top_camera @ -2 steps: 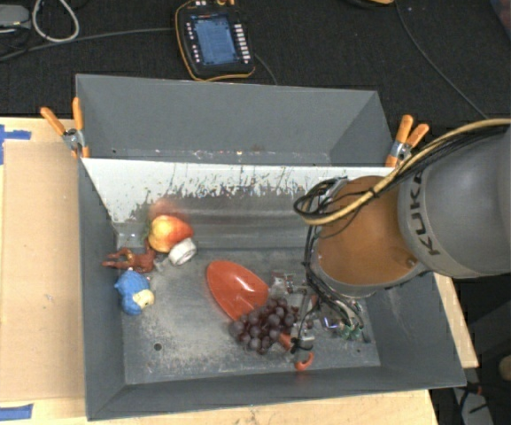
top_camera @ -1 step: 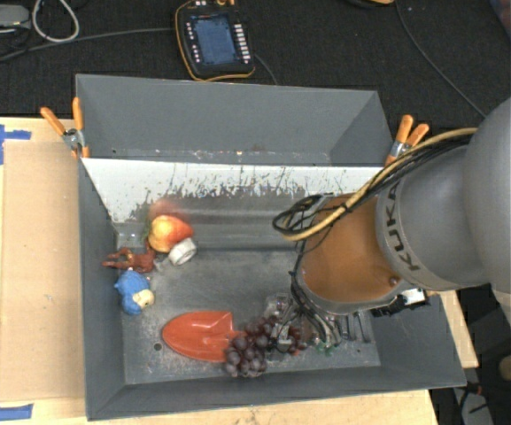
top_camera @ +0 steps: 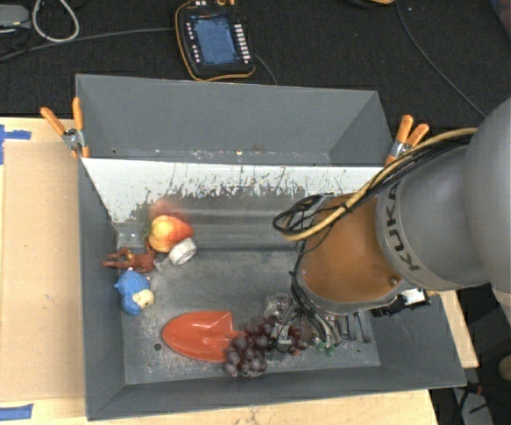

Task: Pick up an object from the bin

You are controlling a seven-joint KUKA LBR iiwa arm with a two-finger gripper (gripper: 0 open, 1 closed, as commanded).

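My gripper (top_camera: pixel 295 328) is low in the bin's front right part, under the orange cover of the wrist. Its metal tip sits right at a bunch of dark purple grapes (top_camera: pixel 253 347), touching or just above its right side. Just left of the grapes lies a flat red-orange scoop-shaped piece (top_camera: pixel 199 335) on the bin floor. The cover and the grapes hide how the tips stand.
At the bin's left lie a yellow-red fruit-shaped toy (top_camera: pixel 168 232) with a white cap (top_camera: pixel 182 252), a small brown figure (top_camera: pixel 129 259) and a blue figure (top_camera: pixel 133 292). The arm and its cables fill the right side.
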